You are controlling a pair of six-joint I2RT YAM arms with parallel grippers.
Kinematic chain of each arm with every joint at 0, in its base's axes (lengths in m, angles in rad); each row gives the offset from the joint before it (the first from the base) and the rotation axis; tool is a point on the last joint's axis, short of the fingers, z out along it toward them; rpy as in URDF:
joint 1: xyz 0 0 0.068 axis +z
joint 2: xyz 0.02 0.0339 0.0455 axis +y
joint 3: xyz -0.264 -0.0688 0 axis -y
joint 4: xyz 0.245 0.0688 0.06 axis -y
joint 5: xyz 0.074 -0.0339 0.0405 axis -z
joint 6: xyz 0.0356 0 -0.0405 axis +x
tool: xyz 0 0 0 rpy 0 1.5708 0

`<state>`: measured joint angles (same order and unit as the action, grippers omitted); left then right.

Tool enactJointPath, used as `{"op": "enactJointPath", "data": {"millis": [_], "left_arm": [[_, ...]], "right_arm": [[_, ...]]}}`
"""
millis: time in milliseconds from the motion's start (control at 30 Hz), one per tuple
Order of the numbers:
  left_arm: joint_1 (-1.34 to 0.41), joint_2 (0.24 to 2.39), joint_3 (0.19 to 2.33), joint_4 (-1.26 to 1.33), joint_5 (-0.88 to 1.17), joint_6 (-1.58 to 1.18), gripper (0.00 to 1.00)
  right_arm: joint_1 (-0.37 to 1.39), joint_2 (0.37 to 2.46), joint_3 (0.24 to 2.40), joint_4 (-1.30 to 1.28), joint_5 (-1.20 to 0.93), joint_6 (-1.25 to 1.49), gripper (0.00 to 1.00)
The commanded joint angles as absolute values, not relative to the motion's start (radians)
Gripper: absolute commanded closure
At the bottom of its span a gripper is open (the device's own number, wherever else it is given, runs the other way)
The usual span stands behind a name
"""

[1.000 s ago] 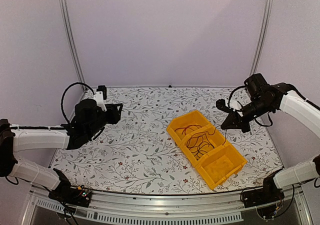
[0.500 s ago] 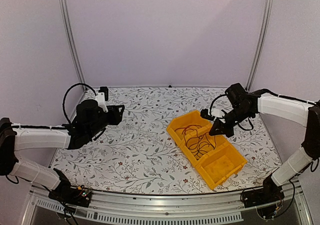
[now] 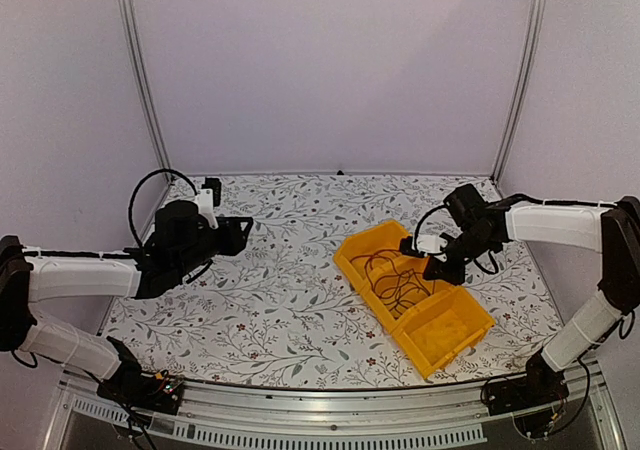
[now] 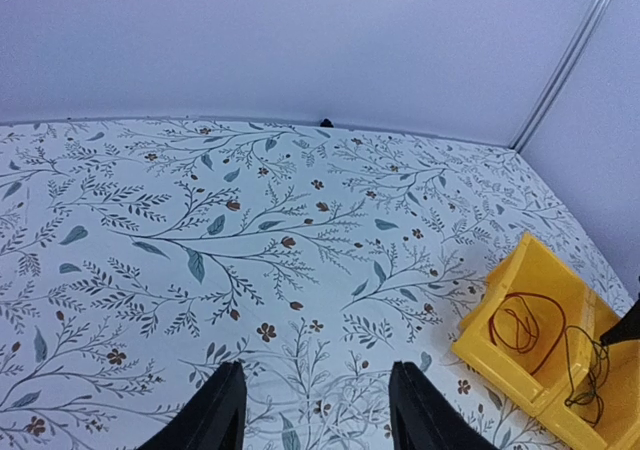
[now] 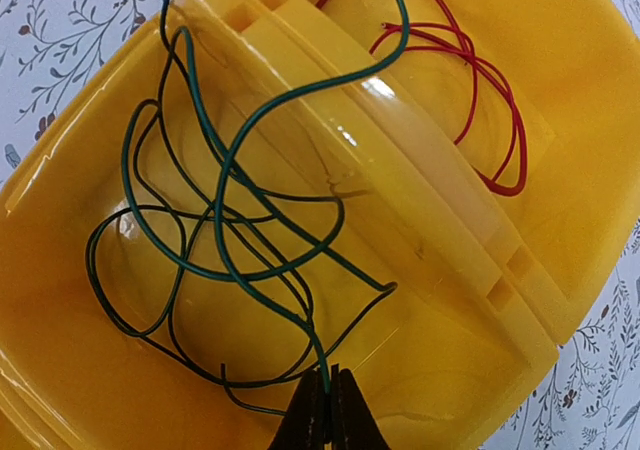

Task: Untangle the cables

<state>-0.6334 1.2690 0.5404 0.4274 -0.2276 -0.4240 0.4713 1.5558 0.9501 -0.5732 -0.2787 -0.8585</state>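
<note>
Three joined yellow bins (image 3: 462, 342) lie right of the table's middle. The far bin holds a red cable (image 5: 480, 70), also seen in the left wrist view (image 4: 520, 322). The middle bin holds tangled green (image 5: 225, 190) and black (image 5: 130, 315) cables. My right gripper (image 5: 327, 410) is over the middle bin (image 3: 437, 263), shut on the green cable's end. That cable loops over the divider (image 5: 400, 160) toward the far bin. My left gripper (image 4: 315, 410) is open and empty, held above the left side of the table (image 3: 228, 232).
The floral-patterned tabletop (image 4: 250, 220) stretches between the arms. The near bin (image 3: 445, 332) holds nothing visible. Grey walls and metal posts (image 3: 140, 80) close in the back and sides.
My right gripper has moved left and down from beyond the bins to over the middle bin, carrying the green cable. The left arm has shifted slightly.
</note>
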Motion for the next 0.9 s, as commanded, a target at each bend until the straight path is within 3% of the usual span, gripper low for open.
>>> {"op": "enactJointPath", "data": {"millis": [0,167,233,367,467,633,867], "left_arm": [[-0.625,1.276,0.566,0.415,-0.205,-0.434,0.5],[-0.626,1.265,0.572,0.394,-0.2,-0.434,0.5],[-0.624,1.256,0.57,0.391,-0.194,-0.439,0.49],[-0.626,1.253,0.568,0.391,-0.125,-0.438,0.49],[-0.646,1.282,0.586,0.41,0.063,-0.399,0.48],[-0.75,1.441,0.751,0.362,0.267,-0.417,0.39],[-0.903,1.758,1.069,0.196,0.222,-0.501,0.37]], "right_arm": [[0.477,1.522,0.931,-0.559,-0.248,-0.886,0.85],[0.477,1.472,0.99,-0.688,-0.35,-0.908,0.58],[0.479,1.446,1.033,-0.738,-0.394,-0.918,0.53],[0.479,1.429,1.115,-0.794,-0.467,-0.903,0.51],[0.481,1.448,1.15,-0.743,-0.493,-0.854,0.51],[0.485,1.54,1.217,-0.669,-0.48,-0.74,0.51],[0.38,1.395,1.044,-0.309,-0.311,-0.54,0.5]]}}
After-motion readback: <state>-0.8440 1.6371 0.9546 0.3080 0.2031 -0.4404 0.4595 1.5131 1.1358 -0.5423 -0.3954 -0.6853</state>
